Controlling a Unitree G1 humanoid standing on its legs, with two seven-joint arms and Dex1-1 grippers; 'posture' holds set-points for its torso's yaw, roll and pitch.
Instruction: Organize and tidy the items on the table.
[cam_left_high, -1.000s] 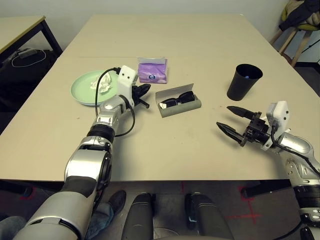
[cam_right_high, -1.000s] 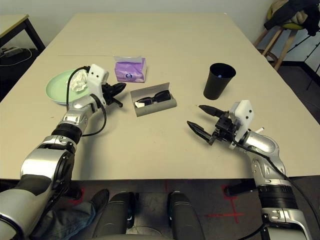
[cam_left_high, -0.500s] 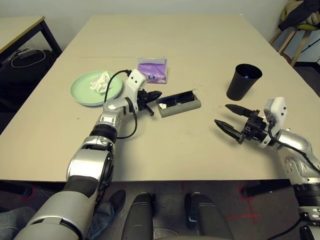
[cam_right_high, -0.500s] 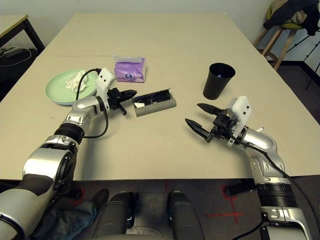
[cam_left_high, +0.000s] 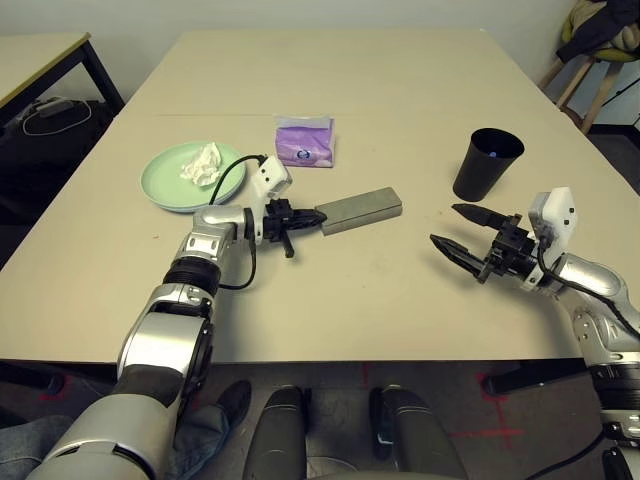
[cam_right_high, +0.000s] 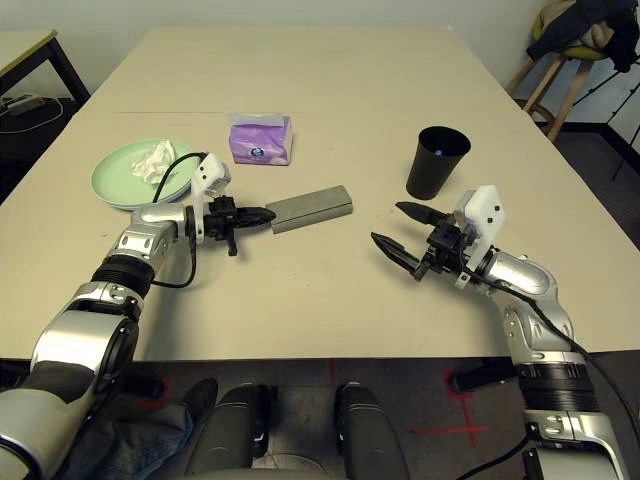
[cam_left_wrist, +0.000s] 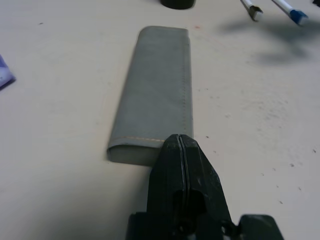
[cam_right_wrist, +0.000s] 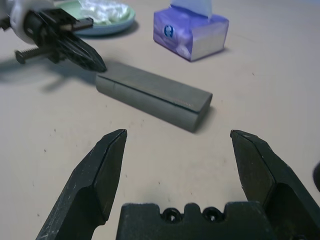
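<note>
The grey-beige glasses case (cam_left_high: 360, 209) lies closed near the middle of the table (cam_left_high: 330, 300). My left gripper (cam_left_high: 318, 214) is shut, and its tips touch the case's left end (cam_left_wrist: 155, 95). My right gripper (cam_left_high: 444, 224) hovers open to the right of the case, in front of the black cup (cam_left_high: 487, 163), with nothing between its fingers. A light-green plate (cam_left_high: 193, 176) at the left holds a crumpled white tissue (cam_left_high: 203, 163). Behind the case stands the purple tissue pack (cam_left_high: 304, 142). The left wrist view shows two thin white pens (cam_left_wrist: 250, 7) beyond the case.
A smaller table with black legs (cam_left_high: 40, 50) stands at the back left, with cables on the floor beside it. A wooden stool with dark clothing (cam_left_high: 600, 50) is at the back right. Bare tabletop stretches in front of the case and across the far half.
The case stood open with black sunglasses inside; now its lid is down. My left gripper swung from the plate side round to the case's left end. The right gripper barely moved.
</note>
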